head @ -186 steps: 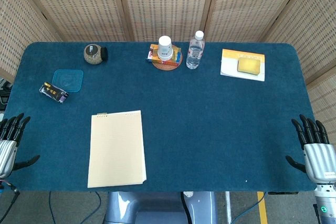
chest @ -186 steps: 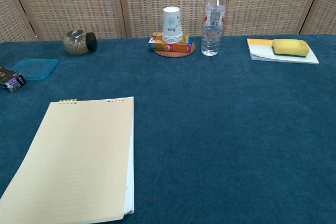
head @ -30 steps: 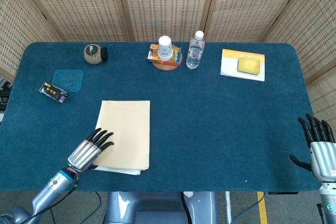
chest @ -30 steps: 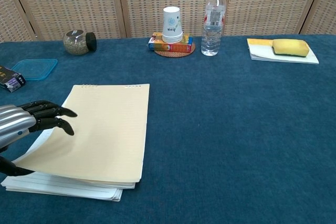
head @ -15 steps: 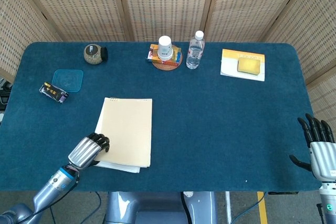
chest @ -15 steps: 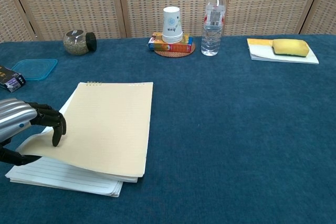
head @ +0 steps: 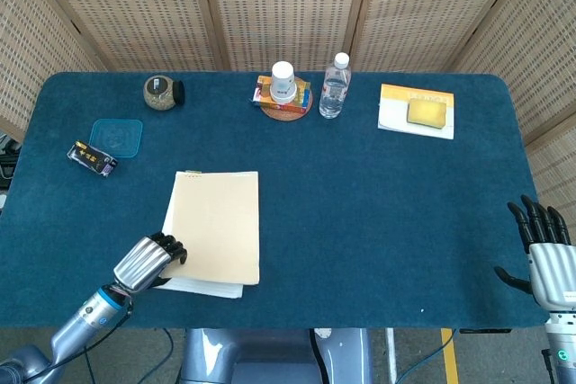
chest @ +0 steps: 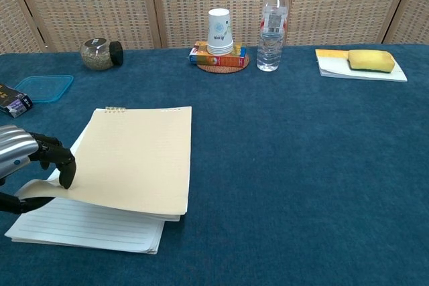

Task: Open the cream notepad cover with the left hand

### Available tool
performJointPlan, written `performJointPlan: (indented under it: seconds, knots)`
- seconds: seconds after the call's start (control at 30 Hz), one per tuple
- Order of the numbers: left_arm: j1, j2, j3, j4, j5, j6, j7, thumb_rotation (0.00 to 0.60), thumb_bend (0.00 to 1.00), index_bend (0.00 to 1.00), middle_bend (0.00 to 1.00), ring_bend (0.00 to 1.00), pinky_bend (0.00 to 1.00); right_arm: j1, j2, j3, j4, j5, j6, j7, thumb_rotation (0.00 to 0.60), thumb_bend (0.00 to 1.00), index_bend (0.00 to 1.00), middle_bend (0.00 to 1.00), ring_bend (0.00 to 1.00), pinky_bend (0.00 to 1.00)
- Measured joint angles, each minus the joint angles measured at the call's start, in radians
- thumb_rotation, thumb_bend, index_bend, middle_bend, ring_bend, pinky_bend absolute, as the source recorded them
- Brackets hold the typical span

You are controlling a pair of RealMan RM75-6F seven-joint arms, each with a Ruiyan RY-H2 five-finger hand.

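The cream notepad lies on the blue table, near its front left. My left hand pinches the cover's lower left corner between thumb and curled fingers. That corner is lifted, and the white lined pages show beneath it in the chest view. The spiral binding runs along the pad's far edge. My right hand hangs at the table's front right edge, fingers spread and holding nothing. The chest view does not show it.
At the far left are a teal lid, a dark packet and a small jar. A paper cup on a box and coaster and a water bottle stand at the back centre. A yellow sponge rests on a booklet at back right.
My left hand has drawn back slightly with the cover's corner pinched, lifting it further, so more lined page shows beneath. The pad has shifted a little. The right hand has barely moved.
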State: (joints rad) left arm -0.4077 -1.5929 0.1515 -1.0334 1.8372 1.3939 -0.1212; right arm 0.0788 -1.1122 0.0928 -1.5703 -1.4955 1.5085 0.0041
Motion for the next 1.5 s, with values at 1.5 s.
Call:
performJointPlan:
  seconds: [1.5]
  knots:
    - [-0.242, 0.144, -0.418, -0.094, -0.605, -0.33, -0.37, 0.6, 0.46, 0.52, 0.36, 0.33, 0.39, 0.02, -0.03, 0.014, 0.032, 0.058, -0.052, -0.047, 0.6, 0.0, 0.03, 0.0, 0.0, 0.0]
